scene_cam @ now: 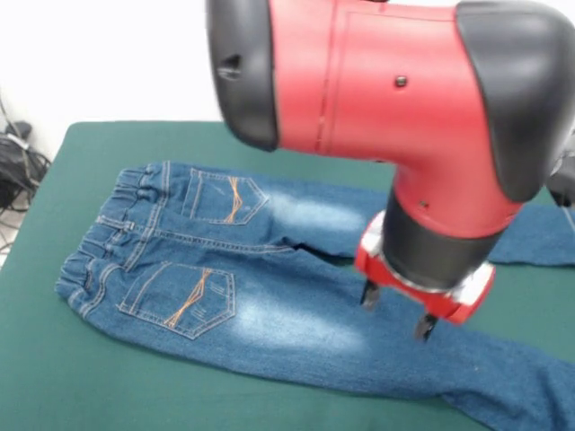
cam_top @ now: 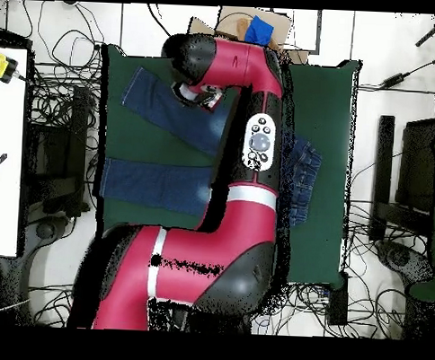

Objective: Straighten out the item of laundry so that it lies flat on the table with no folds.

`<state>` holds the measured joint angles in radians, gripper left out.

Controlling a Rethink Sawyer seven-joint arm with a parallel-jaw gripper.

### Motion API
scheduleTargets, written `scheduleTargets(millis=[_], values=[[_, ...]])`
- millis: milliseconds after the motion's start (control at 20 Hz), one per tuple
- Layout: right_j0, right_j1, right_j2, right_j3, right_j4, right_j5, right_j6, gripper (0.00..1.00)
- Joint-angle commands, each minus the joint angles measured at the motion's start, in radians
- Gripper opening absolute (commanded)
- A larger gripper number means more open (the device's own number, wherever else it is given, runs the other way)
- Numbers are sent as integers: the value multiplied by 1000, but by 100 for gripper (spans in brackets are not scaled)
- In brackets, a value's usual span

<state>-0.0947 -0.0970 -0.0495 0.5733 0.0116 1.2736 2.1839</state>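
Note:
The blue denim jeans [scene_cam: 216, 269] lie back side up on the dark green table [scene_cam: 54, 377], waistband at the left, two legs spread toward the right. Orange stitching shows on both back pockets. The legs look mostly flat, with a small crease at the crotch. My gripper [scene_cam: 396, 310] hovers just over the near leg's thigh, fingers apart and empty. In the overhead view the gripper [cam_top: 196, 96] sits over the upper leg [cam_top: 157, 104]. The arm hides the middle of the jeans, and the waistband [cam_top: 302, 182] shows to its right on the table [cam_top: 328, 102].
Black cables [scene_cam: 16, 166] lie off the table's left end. In the overhead view a cardboard box [cam_top: 255, 27] sits past the far edge, a white desk [cam_top: 4, 160] stands at the left, and dark equipment [cam_top: 410, 178] at the right.

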Motion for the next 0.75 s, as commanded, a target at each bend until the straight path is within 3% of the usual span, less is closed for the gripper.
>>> scheduleTargets(millis=[50, 750], values=[[-20, 93, 61, -107, -83, 75, -217, 100], [-10, 133, 51, -168, -92, 95, -188, 100]])
